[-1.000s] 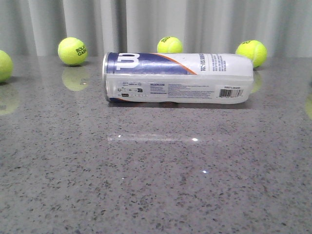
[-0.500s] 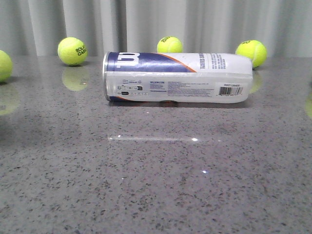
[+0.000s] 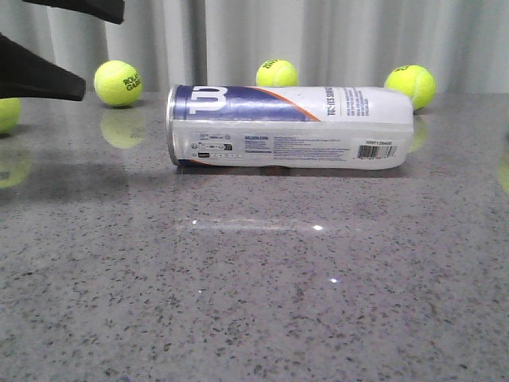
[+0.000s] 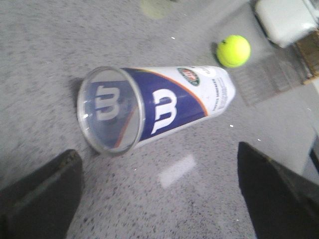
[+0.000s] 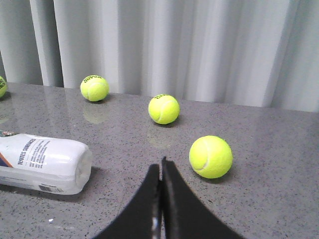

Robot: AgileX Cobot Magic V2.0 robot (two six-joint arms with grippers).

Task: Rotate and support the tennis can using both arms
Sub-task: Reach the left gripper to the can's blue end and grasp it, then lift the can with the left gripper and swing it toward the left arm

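Granite-look grey speckled tabletop [image 3: 254, 302] carries everything here, with pale pleated curtains [image 5: 199, 45] hanging behind it. On it lies the tennis can [image 3: 290, 126], a long clear plastic cylinder with a white label, a navy band bearing a white W, an orange stripe and a barcode; it rests on its side, lengthwise across the front view, its rimmed end toward the robot's left. Nothing touches it, so by my reading the task has barely begun: the can is neither gripped, turned nor propped, and both the rotation and the two-armed support are left to do.

The black tapered left gripper [image 4: 159, 194] hangs above and just short of the can's rimmed end, its fingers [image 4: 40, 194] spread wide and holding nothing; the front view shows it only as dark wedges at the upper left edge. The black right gripper [image 5: 160, 199] sits off the can's rounded far end, apart from it, fingers pressed together with no gap and nothing between them.

Yellow-green felt tennis balls [image 5: 211, 157] are scattered around the can; none appears to touch it.
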